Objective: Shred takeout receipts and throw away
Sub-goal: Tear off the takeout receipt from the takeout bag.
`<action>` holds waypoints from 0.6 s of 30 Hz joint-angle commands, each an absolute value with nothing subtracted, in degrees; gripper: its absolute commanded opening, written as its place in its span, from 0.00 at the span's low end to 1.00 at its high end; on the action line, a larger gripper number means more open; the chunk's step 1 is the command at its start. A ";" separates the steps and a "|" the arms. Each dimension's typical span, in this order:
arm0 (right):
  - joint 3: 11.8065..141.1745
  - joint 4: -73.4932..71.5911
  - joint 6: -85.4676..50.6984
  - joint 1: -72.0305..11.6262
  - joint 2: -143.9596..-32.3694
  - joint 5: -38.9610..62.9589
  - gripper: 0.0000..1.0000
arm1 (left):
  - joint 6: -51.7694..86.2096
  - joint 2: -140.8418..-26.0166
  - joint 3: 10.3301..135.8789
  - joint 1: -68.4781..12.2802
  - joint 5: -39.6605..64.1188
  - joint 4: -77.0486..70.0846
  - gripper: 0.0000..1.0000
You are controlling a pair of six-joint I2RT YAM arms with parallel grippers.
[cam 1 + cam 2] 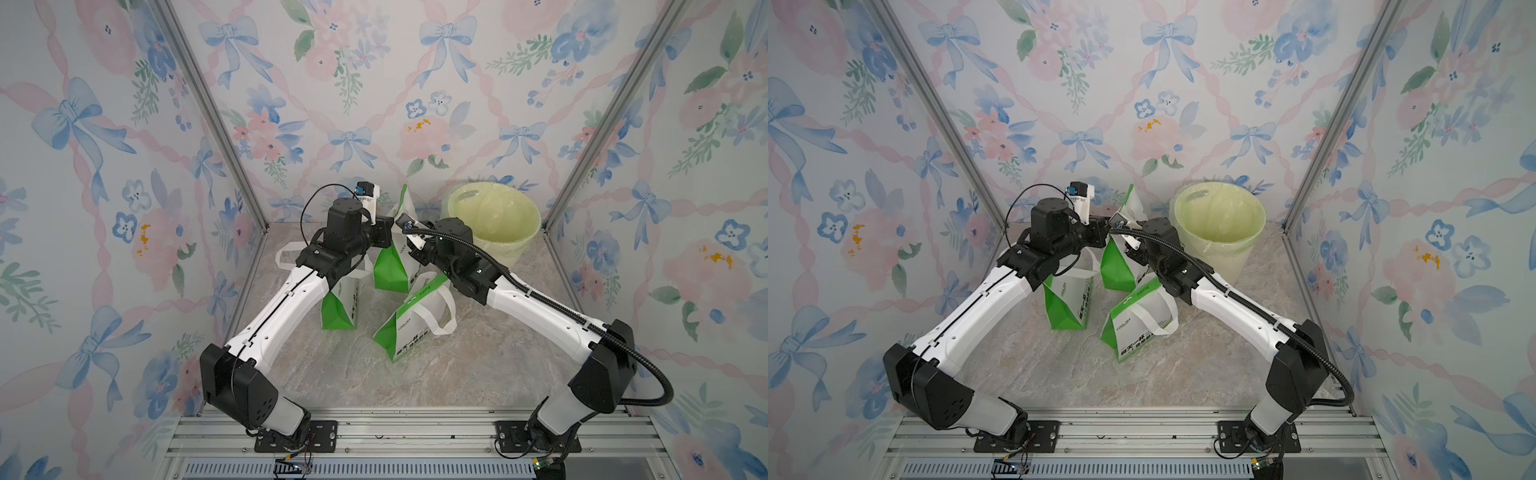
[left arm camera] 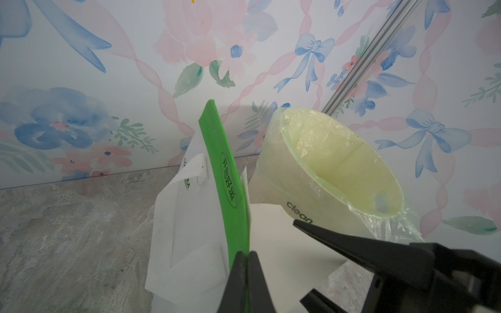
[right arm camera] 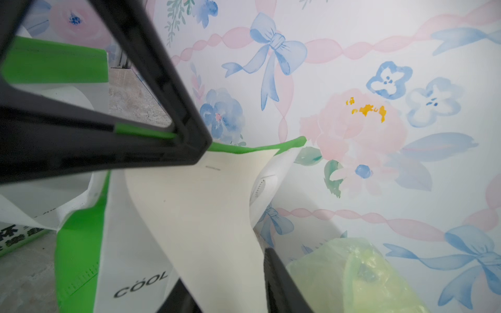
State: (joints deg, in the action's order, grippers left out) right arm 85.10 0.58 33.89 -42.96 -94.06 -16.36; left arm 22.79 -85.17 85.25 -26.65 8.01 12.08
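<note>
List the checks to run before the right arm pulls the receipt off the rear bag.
1. Left gripper shut on the green edge of the rear bag: ok.
2. Receipt between the jaws of the right gripper: ok.
3. Right jaws closed on the receipt: not ok, they stand apart.
4. Receipt loose from the bag: cannot tell; a staple-like mark sits near one edge.
5. Bin upright, mouth open, beside the rear bag: ok.
</note>
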 commanded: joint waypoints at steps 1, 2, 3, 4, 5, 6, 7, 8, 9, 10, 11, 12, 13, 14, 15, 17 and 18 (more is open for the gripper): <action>85.68 -0.97 34.16 -43.24 -96.66 -16.99 0.27 | 22.01 -83.05 84.90 -26.90 9.20 8.70 0.00; 85.59 -0.97 34.04 -43.23 -96.94 -16.73 0.23 | 22.27 -83.13 84.90 -26.97 9.59 8.71 0.00; 85.47 -1.12 33.87 -43.24 -97.08 -16.47 0.20 | 22.47 -83.27 84.90 -26.99 9.80 8.70 0.00; 85.29 -1.29 33.48 -43.24 -97.27 -16.13 0.16 | 22.58 -83.35 84.98 -27.01 10.08 8.72 0.00; 85.26 -1.51 33.25 -43.24 -97.37 -15.85 0.13 | 22.59 -83.43 84.98 -27.10 10.24 8.70 0.00; 85.12 -1.64 32.92 -43.24 -97.40 -15.59 0.11 | 22.54 -83.53 84.95 -27.10 10.35 8.77 0.00; 85.06 -1.77 32.53 -43.24 -97.47 -15.32 0.08 | 22.42 -83.61 84.90 -27.11 10.39 8.70 0.00; 85.07 -1.97 32.04 -43.15 -97.51 -14.93 0.06 | 22.33 -83.74 84.77 -27.04 10.29 8.70 0.00; 84.99 -2.00 31.46 -43.06 -97.55 -14.58 0.04 | 22.24 -83.78 84.66 -27.07 10.28 8.78 0.00; 84.91 -2.11 30.70 -42.85 -97.65 -14.22 0.02 | 22.24 -83.89 84.55 -26.91 10.28 8.77 0.00; 84.90 -2.20 30.06 -42.67 -97.71 -13.77 0.00 | 22.13 -83.96 84.30 -26.83 10.22 8.70 0.06; 84.86 -2.20 29.53 -42.55 -97.78 -13.51 0.00 | 22.00 -84.09 84.13 -26.77 10.20 8.72 0.14; 84.88 -2.19 29.15 -42.42 -97.89 -13.23 0.00 | 21.84 -84.07 83.86 -26.59 9.90 8.78 0.22; 84.90 -2.15 28.65 -42.37 -98.06 -12.91 0.00 | 21.59 -83.96 83.60 -26.48 9.62 8.71 0.28; 84.90 -2.04 28.05 -42.21 -98.12 -12.54 0.00 | 21.33 -83.91 83.35 -26.39 9.22 8.70 0.33; 85.15 -2.02 26.39 -41.71 -98.50 -11.58 0.00 | 20.14 -83.45 82.78 -26.21 8.15 8.62 0.41; 85.32 -1.83 25.67 -41.44 -98.76 -11.13 0.00 | 19.35 -83.13 82.47 -26.19 7.51 8.60 0.45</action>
